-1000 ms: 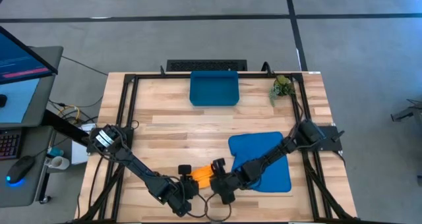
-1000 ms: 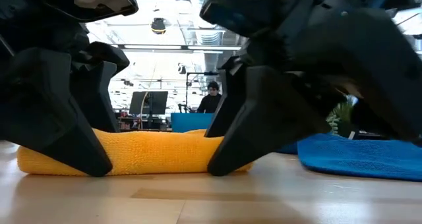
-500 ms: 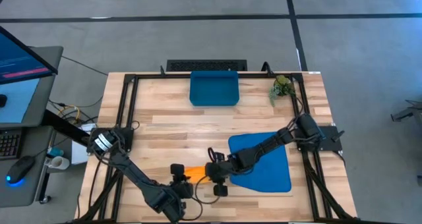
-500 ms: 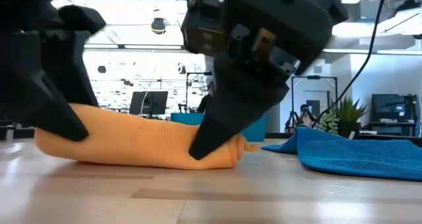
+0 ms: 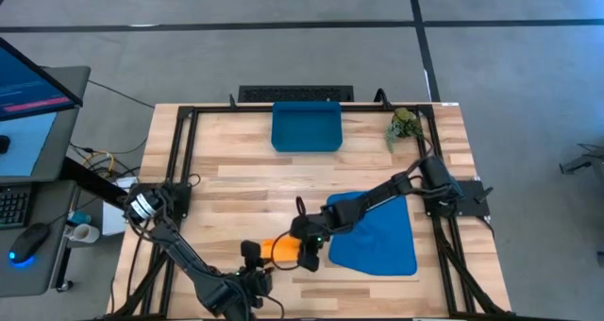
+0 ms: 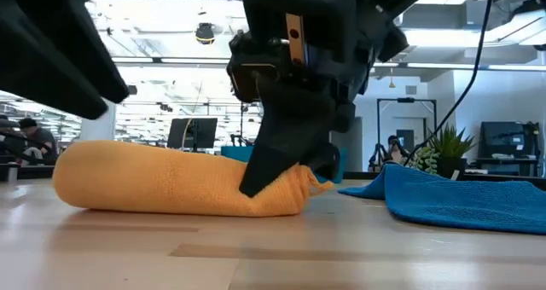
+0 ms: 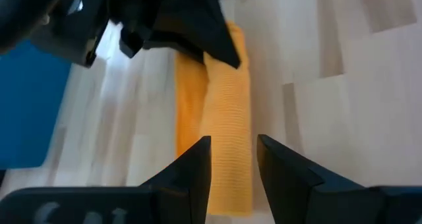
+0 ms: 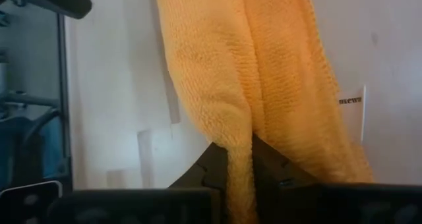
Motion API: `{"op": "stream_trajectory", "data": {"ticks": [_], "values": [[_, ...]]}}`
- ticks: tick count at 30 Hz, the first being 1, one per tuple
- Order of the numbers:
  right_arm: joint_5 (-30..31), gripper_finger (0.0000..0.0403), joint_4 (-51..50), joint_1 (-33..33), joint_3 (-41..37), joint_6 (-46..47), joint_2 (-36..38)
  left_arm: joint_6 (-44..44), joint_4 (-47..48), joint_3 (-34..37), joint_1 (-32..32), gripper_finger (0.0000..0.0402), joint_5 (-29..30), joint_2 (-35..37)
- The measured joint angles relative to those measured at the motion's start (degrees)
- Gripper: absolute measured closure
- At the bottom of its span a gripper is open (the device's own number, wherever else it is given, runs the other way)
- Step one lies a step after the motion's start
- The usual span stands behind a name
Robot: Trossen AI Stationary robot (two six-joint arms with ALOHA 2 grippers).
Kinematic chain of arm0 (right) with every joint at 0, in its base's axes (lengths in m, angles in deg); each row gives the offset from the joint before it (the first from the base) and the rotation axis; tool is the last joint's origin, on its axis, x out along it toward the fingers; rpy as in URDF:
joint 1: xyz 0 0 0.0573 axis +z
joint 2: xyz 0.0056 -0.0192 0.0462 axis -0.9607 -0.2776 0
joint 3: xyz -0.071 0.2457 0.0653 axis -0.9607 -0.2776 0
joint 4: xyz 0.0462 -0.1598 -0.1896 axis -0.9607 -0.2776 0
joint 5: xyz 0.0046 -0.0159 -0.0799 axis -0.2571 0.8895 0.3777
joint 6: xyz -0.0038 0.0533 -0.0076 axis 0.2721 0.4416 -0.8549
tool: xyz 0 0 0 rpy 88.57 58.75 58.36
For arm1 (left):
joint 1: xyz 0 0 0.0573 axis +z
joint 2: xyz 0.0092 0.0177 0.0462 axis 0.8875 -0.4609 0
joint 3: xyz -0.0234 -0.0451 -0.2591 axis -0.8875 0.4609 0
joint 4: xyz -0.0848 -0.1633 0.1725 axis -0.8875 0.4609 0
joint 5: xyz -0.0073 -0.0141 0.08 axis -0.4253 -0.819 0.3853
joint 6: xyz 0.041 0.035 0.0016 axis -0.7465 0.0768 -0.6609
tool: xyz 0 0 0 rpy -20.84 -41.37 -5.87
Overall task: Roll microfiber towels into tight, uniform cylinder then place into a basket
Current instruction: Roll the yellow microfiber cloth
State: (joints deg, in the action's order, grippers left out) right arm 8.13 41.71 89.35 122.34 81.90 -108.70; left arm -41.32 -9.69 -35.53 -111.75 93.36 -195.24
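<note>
Bright overhead light, glaring backlit low view, blurred wrist views.

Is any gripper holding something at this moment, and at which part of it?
The right gripper pinches the rolled orange towel at its end nearest the blue towel. The left gripper holds nothing.

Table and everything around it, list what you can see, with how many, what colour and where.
Orange towel: one, orange-yellow, rolled, lying near the table's front edge.
Blue towel: one, bright blue, spread flat on the table's right half.
Basket: one, dark blue, at the table's back edge, centre.
Plant: one, green, back right corner.
Table: one, light wood with a black frame.
Monitor: one, lit blue, off the table's left side.
Right gripper: shut on the orange towel's end nearest the blue towel.
Left gripper: open, just above the roll's other end.
</note>
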Motion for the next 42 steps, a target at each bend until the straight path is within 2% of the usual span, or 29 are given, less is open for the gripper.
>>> {"op": "stream_trajectory", "data": {"ticks": [5, 12, 25, 33, 37, 42], "values": [[-5.0, 0.0351, 0.7, -2.0, -0.1, 0.0, -0.3, -0.9, -1.5, 0.6, 0.4, 0.0288, -2.7, 0.0], [-7.8, 0.0351, 1.9, -2.5, -0.4, -0.9, -0.4, -6.0, -10.9, 6.5, 2.6, 0.0288, -3.9, 0.0], [-7.9, 0.0351, 2.1, -2.5, -0.4, -1.2, -0.4, 1.2, -14.7, 12.0, 7.9, 0.0288, -8.6, 0.3], [-6.5, 0.0348, 2.7, -2.4, -0.5, -1.3, -0.4, 5.4, -16.0, 12.3, 9.1, 0.0288, -12.0, 0.4], [-3.4, 0.0322, 3.9, -1.1, -0.5, -4.2, -0.4, 6.6, -16.1, 12.4, 9.6, 0.0288, -13.6, 0.3], [-0.9, 0.0262, 4.3, 0.2, -0.4, -5.3, -0.4, 7.0, -16.0, 12.4, 9.6, 0.0287, -13.9, 0.2]]}}
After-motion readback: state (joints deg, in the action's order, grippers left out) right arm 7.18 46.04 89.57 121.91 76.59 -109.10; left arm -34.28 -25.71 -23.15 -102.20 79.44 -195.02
